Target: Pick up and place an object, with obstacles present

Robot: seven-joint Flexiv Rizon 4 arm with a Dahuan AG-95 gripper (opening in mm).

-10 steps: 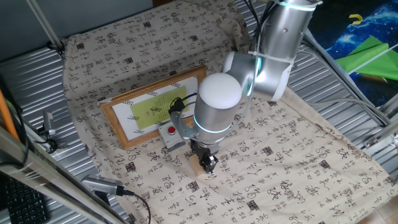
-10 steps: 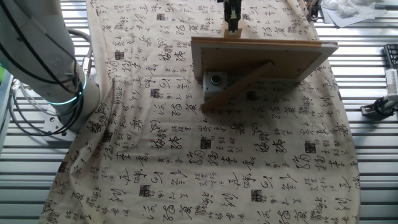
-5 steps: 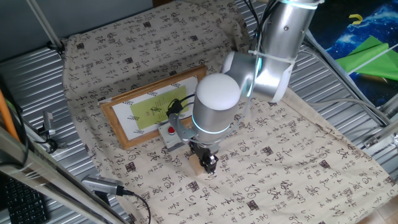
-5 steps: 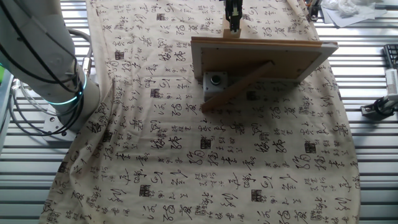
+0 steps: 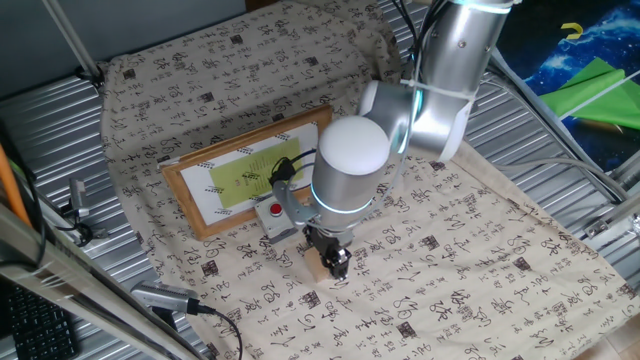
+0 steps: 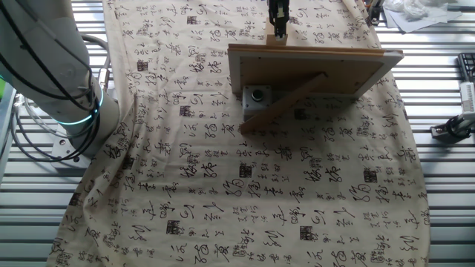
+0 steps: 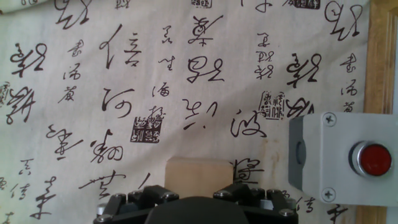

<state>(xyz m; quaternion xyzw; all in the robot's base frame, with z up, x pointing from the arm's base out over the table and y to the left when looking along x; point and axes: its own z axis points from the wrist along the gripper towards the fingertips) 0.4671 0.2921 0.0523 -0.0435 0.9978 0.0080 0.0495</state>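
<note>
The light-tan wooden cube sits on the printed cloth between my fingertips, which stand loosely at its two sides. My gripper is open around the cube. In one fixed view the gripper stands low over the cube, just in front of the grey box with the red button and the picture frame. In the other fixed view the gripper and cube show beyond the frame's back.
The button box lies close to the right of the cube, with the frame's wooden edge behind it. The box leans by the frame's stand. Ribbed metal surrounds the cloth; open cloth lies left of the cube.
Nothing has visibly moved apart from a very slight shift of the arm; the gripper stays at the cube.
</note>
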